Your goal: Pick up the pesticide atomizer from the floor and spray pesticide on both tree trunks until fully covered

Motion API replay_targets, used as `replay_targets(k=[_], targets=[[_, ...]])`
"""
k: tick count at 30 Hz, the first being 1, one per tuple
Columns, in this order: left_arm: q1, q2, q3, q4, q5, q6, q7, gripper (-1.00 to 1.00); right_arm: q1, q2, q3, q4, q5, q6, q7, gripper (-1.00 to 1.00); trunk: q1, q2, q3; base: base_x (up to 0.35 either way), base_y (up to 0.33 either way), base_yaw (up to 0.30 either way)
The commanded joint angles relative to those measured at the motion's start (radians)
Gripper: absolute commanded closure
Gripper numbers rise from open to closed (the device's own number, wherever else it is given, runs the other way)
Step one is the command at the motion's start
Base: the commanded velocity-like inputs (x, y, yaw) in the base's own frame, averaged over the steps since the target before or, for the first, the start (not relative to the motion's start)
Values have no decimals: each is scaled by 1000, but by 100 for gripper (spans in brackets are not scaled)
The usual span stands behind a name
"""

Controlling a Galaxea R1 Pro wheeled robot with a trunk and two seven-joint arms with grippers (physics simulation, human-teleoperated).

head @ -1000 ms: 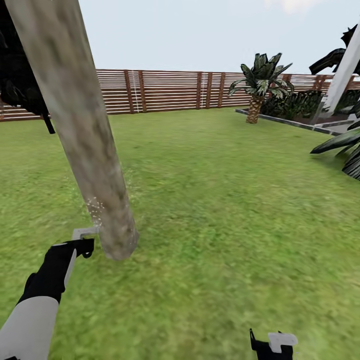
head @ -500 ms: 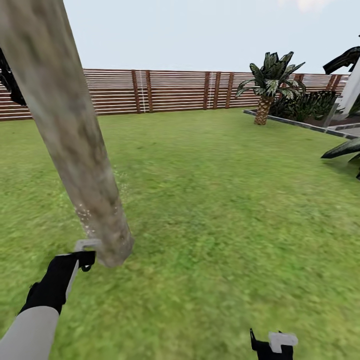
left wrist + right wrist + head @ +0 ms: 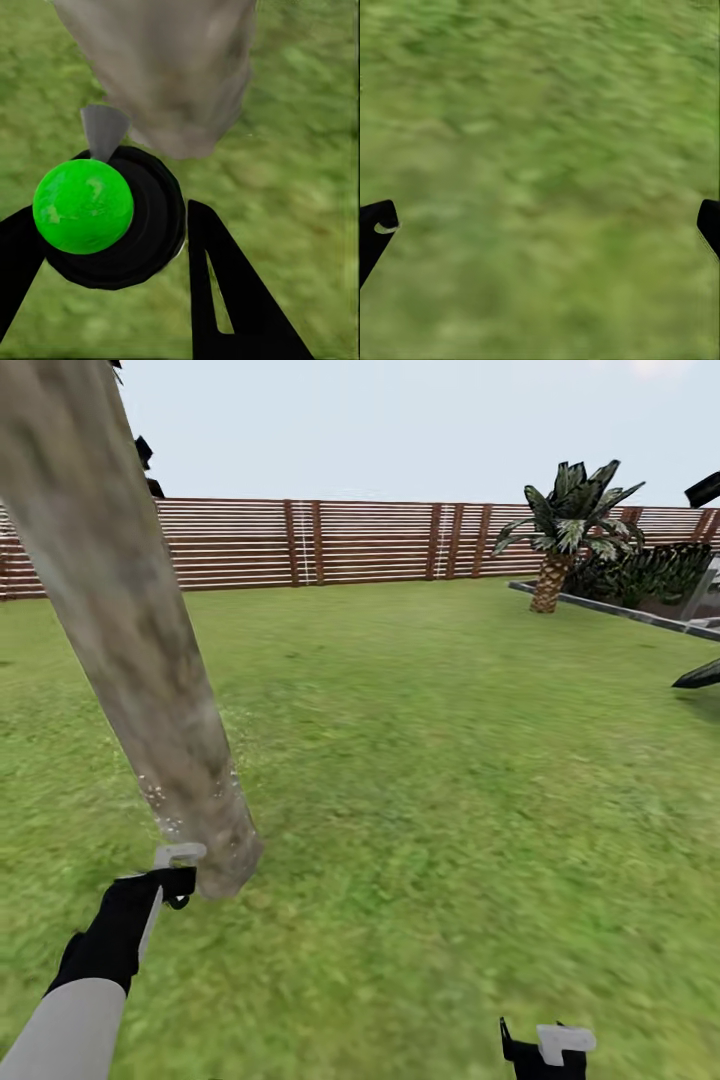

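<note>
**Atomizer held at the base of a tree trunk**

Seen from the head camera: left end effector (image 3: pixel 172 880) low on the lawn (image 3: pixel 430 760), closed around the pesticide atomizer (image 3: pixel 178 855), the gripper's own pale bracket showing above the black fingers and sitting just beside the foot of the tree trunk (image 3: pixel 130 630). Pale, grey-brown, mottled trunk, leaning across the left of the view, speckled with tiny white droplets near its base. Faint droplets also in the air just to the trunk's right.

From the left wrist camera: atomizer (image 3: pixel 105 214) clamped between two black fingers (image 3: pixel 225 292), a round dark body with a bright green ball on top and a grey nozzle pointing at the trunk (image 3: pixel 165 67), very near but whether touching cannot be told.

Right end effector (image 3: pixel 545 1050) at the lower edge of the head view, low over the grass. From the right wrist camera, fingertips (image 3: pixel 376 225) far apart at either edge, wide open, nothing between them but blurred grass (image 3: pixel 540 172).

Farther off: brown slatted fence (image 3: pixel 350 540) along the lawn's far side, a palm-like plant (image 3: pixel 565 530) near its right end.
</note>
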State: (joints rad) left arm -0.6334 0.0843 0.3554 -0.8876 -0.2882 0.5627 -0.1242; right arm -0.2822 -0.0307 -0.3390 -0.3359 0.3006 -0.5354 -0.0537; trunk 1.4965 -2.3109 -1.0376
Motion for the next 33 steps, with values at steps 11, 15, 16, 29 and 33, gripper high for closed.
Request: replay_targets(k=[11,15,16,29,33], targets=[[17,-4,12,-10,-13,0,4,100,0,0,-2,-2,-1,0,-2,-100,0,0,0,166,-222,25],[23,-7,11,-11,-9,2,50,100,0,0,-2,-2,-1,0,-2,-100,0,0,0,-54,-270,205],[23,-8,11,-11,-8,2,52,100,0,0,-2,-2,-1,0,-2,-100,0,0,0,-12,-271,272],[26,-1,14,-7,-9,1,57,100,0,0,0,-2,-1,0,-2,-100,0,0,0,146,-250,277],[27,4,25,-10,-9,1,57,100,0,0,0,-2,-1,0,-1,-100,0,0,0,187,-234,278]])
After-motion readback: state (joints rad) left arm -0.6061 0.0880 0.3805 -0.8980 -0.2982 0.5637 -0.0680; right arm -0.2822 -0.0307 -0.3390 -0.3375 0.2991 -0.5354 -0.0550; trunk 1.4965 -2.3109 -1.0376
